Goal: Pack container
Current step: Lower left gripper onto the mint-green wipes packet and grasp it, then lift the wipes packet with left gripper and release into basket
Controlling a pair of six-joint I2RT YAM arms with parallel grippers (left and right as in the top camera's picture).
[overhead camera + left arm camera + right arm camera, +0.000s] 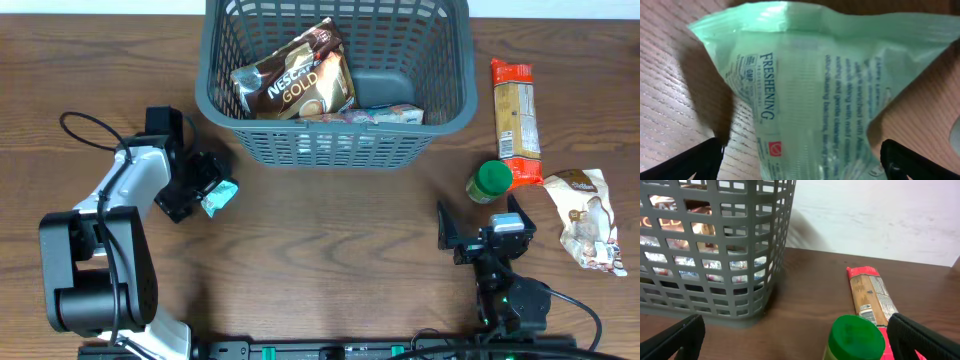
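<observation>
Container (pixel 330 150) stands beyond the left gripper (pixel 210 190), low, jaws wide around a green packet (pixel 222 196).

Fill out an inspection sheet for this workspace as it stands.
Surface: brown wood-grain table; no spills seen.
Job's things: blue-grey lattice container at the far edge, holding a Nescafe Gold packet and a second packet. The green Freshening packet lies on the table to its left. A long red-ended packet, green-lidded jar and white pouch lie unpacked to its right.
Clutter: nothing seen.
Grippers: left gripper open, fingers either side of the green packet; right gripper open and empty, near the jar.
Cables: black loop beside the left arm.
Surroundings: pale wall behind the table.
</observation>
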